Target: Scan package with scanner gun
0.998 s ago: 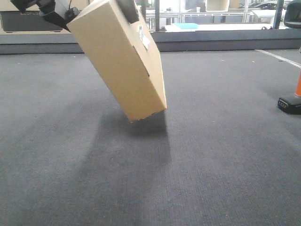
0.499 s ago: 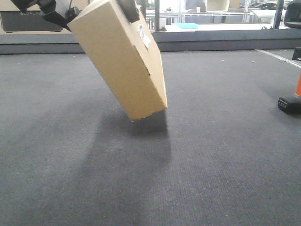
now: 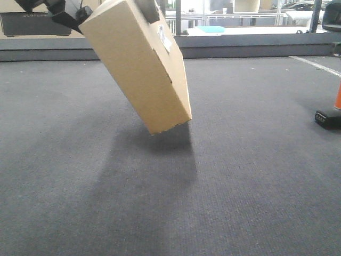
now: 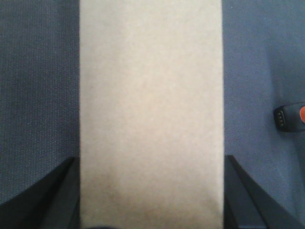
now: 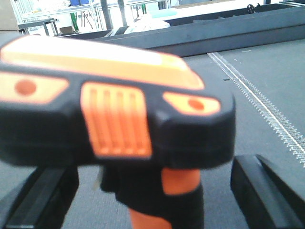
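The package hangs tilted above the grey carpet, its lower corner just off the floor and its white label on the upper right face. My left gripper is shut on its top end. In the left wrist view, black fingers press both sides of the package. The scanner gun stands at the right edge, black foot and orange handle showing. In the right wrist view the scanner gun fills the left and middle of the frame. My right gripper is open, a gap between the handle and each of its fingers.
A low dark ledge runs along the back of the carpet, with tables and a blue item behind it. A white line crosses the carpet at the far right. The scanner's foot lies right of the package in the left wrist view.
The package has shifted slightly right and turned a little in the left gripper. A dark part at the right edge, near the scanner gun, has risen a bit.
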Action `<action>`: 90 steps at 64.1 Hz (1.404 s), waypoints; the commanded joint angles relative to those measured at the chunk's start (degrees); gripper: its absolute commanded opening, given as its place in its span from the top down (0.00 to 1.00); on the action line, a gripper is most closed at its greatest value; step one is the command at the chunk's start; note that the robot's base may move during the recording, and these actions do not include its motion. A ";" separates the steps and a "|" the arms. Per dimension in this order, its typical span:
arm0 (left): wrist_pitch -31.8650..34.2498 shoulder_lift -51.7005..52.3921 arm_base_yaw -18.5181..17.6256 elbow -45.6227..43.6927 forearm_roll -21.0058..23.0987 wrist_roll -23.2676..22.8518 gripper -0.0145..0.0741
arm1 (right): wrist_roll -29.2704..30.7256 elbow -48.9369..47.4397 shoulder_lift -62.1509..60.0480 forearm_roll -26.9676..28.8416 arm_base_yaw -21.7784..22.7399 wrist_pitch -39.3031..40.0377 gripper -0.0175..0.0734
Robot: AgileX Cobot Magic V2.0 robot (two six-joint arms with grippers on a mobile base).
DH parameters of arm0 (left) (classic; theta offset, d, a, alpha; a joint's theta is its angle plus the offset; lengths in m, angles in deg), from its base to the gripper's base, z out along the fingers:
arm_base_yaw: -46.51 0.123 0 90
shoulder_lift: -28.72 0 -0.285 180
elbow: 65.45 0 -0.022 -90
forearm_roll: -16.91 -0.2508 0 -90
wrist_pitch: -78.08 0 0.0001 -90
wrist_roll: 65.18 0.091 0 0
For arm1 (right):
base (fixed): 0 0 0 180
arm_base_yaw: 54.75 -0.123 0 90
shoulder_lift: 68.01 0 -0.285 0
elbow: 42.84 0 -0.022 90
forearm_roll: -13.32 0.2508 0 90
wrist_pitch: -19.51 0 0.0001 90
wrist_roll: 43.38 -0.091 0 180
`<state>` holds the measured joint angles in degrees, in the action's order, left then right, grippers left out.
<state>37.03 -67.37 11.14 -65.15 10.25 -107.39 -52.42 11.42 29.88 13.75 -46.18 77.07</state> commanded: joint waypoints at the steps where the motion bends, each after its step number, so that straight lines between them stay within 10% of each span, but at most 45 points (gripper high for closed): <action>1: 2.00 0.42 0.33 -0.45 0.10 0.23 0.96 | -0.09 -1.04 0.85 0.24 0.41 -0.17 0.19; 66: 3.50 0.42 0.33 -0.45 0.10 0.23 0.96 | -0.09 -3.36 5.82 0.24 0.41 6.71 0.20; 75: 3.50 0.42 0.33 -0.45 0.10 0.23 0.96 | -0.09 -3.36 5.82 0.24 0.41 4.33 0.37; 90: 4.10 0.42 0.33 -0.45 -0.12 0.23 0.96 | 0.04 -3.36 5.82 0.24 0.41 5.49 0.93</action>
<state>39.28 -67.37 11.14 -65.15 10.35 -107.28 -52.47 8.13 35.69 13.84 -46.18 81.18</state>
